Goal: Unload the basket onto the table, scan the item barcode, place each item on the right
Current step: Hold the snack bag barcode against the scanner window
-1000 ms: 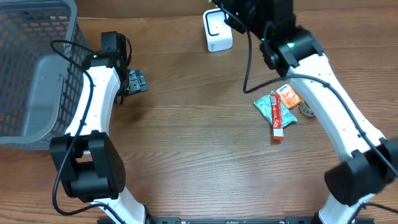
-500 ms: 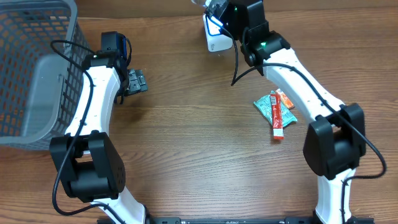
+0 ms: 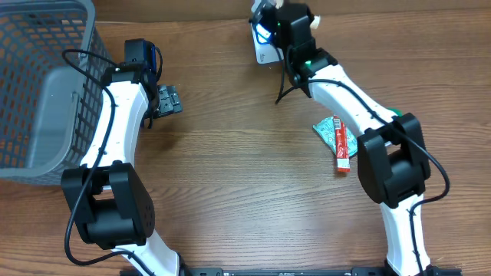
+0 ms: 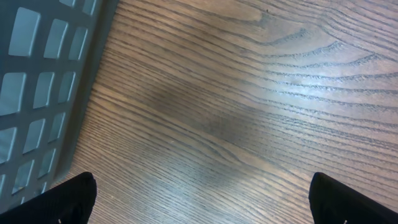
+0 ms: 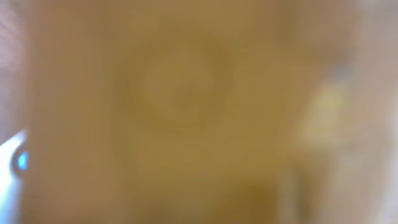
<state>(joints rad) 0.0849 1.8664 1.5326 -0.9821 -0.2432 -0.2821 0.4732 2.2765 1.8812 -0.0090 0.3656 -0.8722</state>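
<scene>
Right claw at the scanner, left claw released beside the basket

The right claw (image 3: 295,14) hangs at the far edge of the tabletop (image 3: 230,192), right over the white scanner (image 3: 263,47), whose blue light is lit. A tan thing (image 5: 186,112) fills its wrist view in a blur, so I cannot tell whether the claw is clenched or what it holds. The left claw (image 3: 170,100) stands wide apart above bare wood, just right of the grey mesh basket (image 3: 46,38) at the far left. A teal packet (image 3: 328,132) and a red tube (image 3: 341,150) lie touching on the right, beside the right arm.
</scene>
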